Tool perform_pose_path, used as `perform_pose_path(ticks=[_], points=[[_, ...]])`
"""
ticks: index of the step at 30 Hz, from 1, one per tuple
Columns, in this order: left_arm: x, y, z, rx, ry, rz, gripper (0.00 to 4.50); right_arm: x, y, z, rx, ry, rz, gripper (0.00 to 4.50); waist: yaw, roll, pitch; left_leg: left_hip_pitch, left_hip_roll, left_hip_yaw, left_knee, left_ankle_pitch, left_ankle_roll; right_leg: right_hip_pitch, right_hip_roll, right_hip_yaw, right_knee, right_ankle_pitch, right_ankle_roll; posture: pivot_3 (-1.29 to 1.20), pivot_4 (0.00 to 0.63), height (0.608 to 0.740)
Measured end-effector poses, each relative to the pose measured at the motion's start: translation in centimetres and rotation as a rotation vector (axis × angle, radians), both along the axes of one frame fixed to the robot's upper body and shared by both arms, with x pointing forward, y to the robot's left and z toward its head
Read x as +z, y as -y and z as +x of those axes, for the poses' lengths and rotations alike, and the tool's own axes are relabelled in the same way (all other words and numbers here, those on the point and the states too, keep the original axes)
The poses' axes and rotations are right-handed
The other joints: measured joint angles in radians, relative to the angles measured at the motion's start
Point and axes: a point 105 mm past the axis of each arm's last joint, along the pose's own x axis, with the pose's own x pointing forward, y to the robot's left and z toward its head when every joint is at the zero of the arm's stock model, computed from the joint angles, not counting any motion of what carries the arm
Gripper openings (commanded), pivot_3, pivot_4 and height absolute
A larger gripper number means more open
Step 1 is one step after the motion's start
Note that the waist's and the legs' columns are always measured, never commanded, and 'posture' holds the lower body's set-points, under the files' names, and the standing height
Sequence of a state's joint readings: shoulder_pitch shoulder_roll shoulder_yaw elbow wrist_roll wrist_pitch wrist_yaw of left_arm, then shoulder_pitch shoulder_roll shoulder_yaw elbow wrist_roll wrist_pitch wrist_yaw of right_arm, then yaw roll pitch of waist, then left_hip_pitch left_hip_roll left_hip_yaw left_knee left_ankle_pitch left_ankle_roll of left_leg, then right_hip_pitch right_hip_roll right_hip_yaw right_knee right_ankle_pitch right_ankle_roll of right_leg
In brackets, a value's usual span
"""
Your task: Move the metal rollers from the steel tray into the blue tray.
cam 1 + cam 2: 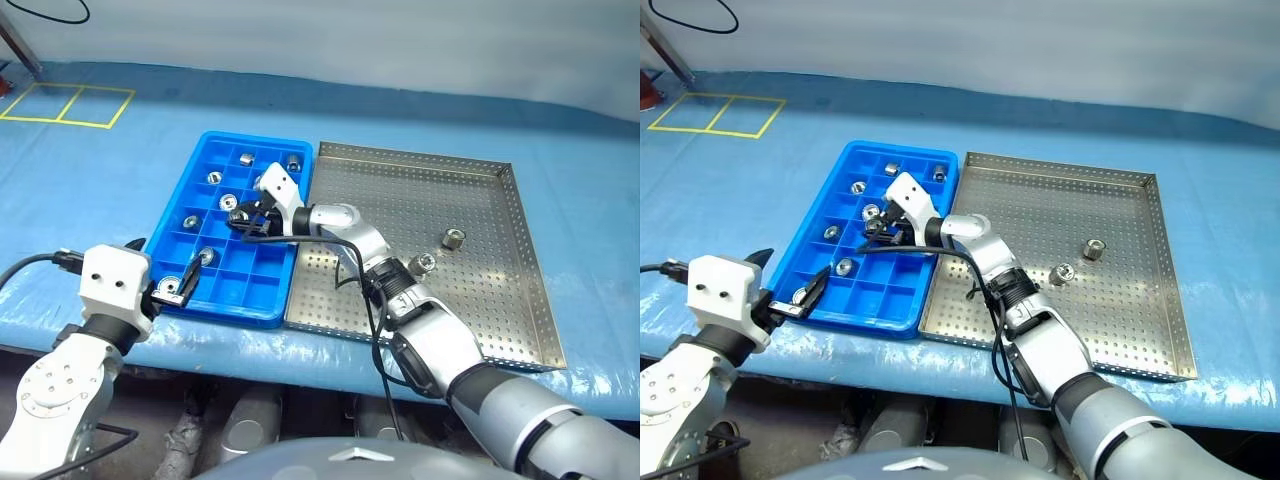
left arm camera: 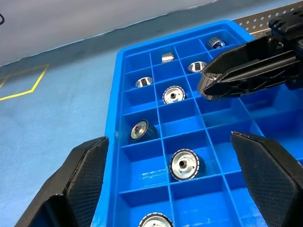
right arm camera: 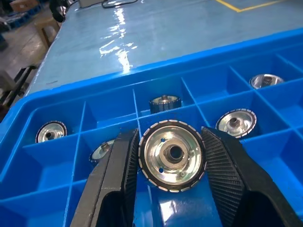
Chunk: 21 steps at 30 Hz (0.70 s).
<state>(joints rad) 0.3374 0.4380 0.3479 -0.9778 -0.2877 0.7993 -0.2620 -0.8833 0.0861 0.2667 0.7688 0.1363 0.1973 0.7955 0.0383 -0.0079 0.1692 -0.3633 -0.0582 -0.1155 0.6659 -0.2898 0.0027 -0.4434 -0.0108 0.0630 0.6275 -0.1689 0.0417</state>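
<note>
The blue tray (image 1: 240,312) lies left of the steel tray (image 1: 440,190) on the blue cover. Two metal rollers (image 1: 454,238) (image 1: 425,262) stand on the steel tray's perforated floor. Several rollers sit in separate compartments of the blue tray, one of them (image 2: 184,164) close in front of my left gripper. My right gripper (image 3: 169,135) is shut on a roller (image 3: 173,157), held over the middle of the blue tray (image 1: 240,222). My left gripper (image 1: 185,285) hangs open at the tray's near left corner, its fingers (image 2: 83,170) spread wide with nothing between them.
Yellow tape lines (image 1: 65,103) mark the surface at the far left, with a black cable loop (image 1: 45,14) beyond them. The table's front edge (image 1: 300,345) runs just below both trays. A black cable (image 1: 350,262) trails along my right arm over the steel tray.
</note>
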Motion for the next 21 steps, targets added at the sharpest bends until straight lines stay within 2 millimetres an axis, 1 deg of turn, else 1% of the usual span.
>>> perform_pose_path(ticks=[1, 9, 10, 14, 19, 21], points=[[0.0, 0.0, 0.0, -0.001, 0.0, 0.002, 4.5, -0.5, 0.1, 0.0, -0.004, -0.012, -0.013, 1.74, 0.0, 0.0, 0.0, 0.001, 0.001, 0.0, -0.002, 0.001, -0.001, 0.0, 0.001, 0.0, 0.0, 0.0, -0.001, 0.21, 0.15, 0.74], [0.4, 0.1, 0.3, -0.016, 0.011, 0.016, 4.5, -0.5, 0.0, 0.3, -0.006, -0.025, -0.009, 1.74, -0.002, 0.0, 0.0, 0.002, 0.003, -0.001, -0.005, 0.002, -0.004, 0.0, 0.002, -0.002, 0.001, -0.001, -0.005, 0.2, 0.15, 0.74], [0.5, 0.1, 0.3, -0.018, 0.013, 0.017, 4.5, -0.5, 0.0, 0.4, -0.009, -0.029, -0.008, 2.47, -0.003, 0.0, 0.0, 0.002, 0.003, -0.001, -0.005, 0.002, -0.004, 0.0, 0.002, -0.002, 0.001, -0.001, -0.005, 0.2, 0.15, 0.74], [0.5, 0.2, 0.3, -0.022, 0.011, 0.02, 4.5, -0.3, 0.0, 0.6, -0.025, -0.006, 0.0, 3.64, -0.003, 0.0, 0.0, 0.002, 0.003, -0.002, -0.005, 0.003, -0.004, 0.0, 0.002, -0.003, 0.001, -0.001, -0.005, 0.19, 0.15, 0.74], [0.7, 0.7, 0.5, -0.05, 0.02, 0.017, 4.5, 1.0, 0.6, 1.4, -0.078, 0.026, 0.064, 3.64, -0.006, 0.0, 0.0, 0.002, 0.003, -0.002, -0.005, 0.003, -0.004, 0.0, 0.002, -0.003, 0.001, -0.001, -0.005, 0.16, 0.15, 0.74], [0.7, 1.2, 0.9, -0.076, 0.024, 0.008, 4.5, 2.0, 1.3, 1.6, -0.107, 0.051, 0.121, 3.64, -0.006, 0.0, 0.0, 0.002, 0.003, -0.002, -0.005, 0.003, -0.004, 0.0, 0.002, -0.003, 0.001, -0.001, -0.005, 0.14, 0.15, 0.74]])
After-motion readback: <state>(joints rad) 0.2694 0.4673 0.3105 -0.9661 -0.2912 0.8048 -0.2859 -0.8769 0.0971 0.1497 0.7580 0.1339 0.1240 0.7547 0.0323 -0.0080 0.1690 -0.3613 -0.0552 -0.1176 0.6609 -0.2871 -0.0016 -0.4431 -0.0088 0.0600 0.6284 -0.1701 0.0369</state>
